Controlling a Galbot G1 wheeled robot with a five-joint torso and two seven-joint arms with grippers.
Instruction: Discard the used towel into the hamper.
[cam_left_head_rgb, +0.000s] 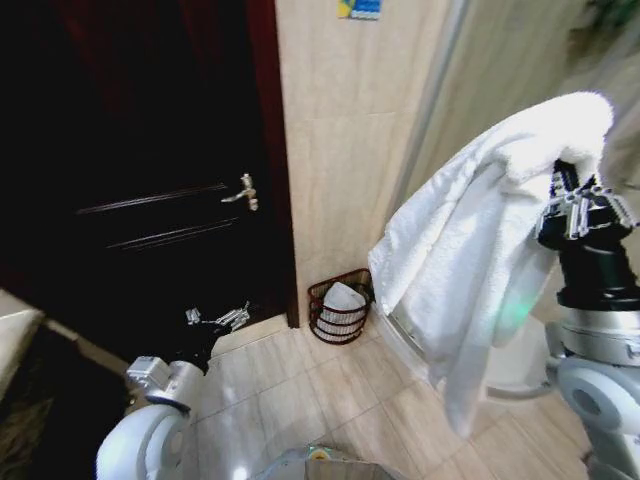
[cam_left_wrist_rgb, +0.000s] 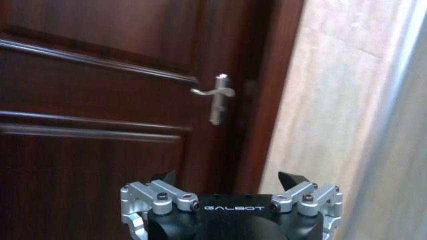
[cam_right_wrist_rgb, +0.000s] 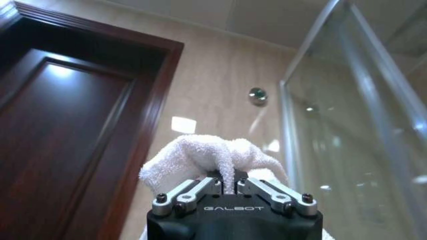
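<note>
Towel (cam_left_head_rgb: 470, 240): white and big, it hangs from the right gripper (cam_left_head_rgb: 578, 205), which is raised high at the right of the head view, beside the glass shower wall (cam_right_wrist_rgb: 360, 125). The right wrist view shows the fingers pinched narrow on a bunched fold (cam_right_wrist_rgb: 213, 155), so the grip is at one point near the top and the rest drapes down in a long sheet, its lower end swinging free above the floor (cam_left_head_rgb: 300, 390). Holding it high seems meant to keep that tail off the tiles and clear of the robot's own body.

The door (cam_left_head_rgb: 150, 180) is dark and closed, with its handle (cam_left_head_rgb: 243, 192) pointing into the room; tiled wall (cam_left_head_rgb: 340, 150) stands between door frame and shower.

The hamper (cam_left_head_rgb: 340, 306) sits on the floor in that corner, against the wall, touching or just beside the shower's base. It already holds something white. Its mouth is open from above and from the robot's side; wall and glass close off the other sides, so the approach is likely from the front, over open tiles.

The left gripper (cam_left_head_rgb: 220, 318) waits low near the door, fingers spread wide and holding nothing.
</note>
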